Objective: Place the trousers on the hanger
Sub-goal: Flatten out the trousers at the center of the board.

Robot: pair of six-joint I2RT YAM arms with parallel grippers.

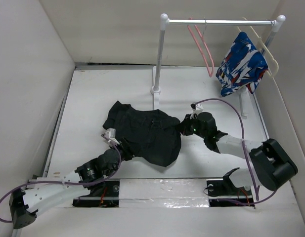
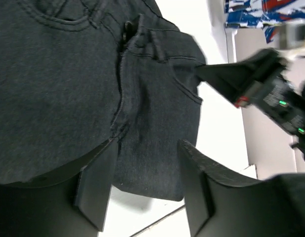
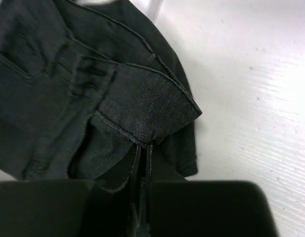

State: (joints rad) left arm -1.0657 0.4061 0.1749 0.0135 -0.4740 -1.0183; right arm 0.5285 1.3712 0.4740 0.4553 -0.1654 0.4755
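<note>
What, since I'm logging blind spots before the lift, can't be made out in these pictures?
- Legs of the trousers: top view, folded into the heap, so their ends are hidden.
- The left gripper: left wrist view, open over the cloth; whether it touches cannot be told.
- Hook of the hanger: top view, too thin to show how it sits on the rail.
- The patterned garment: left wrist view, blurred and cut off by the top edge.

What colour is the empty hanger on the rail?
Pink; the hanger shows best in the top external view.
</note>
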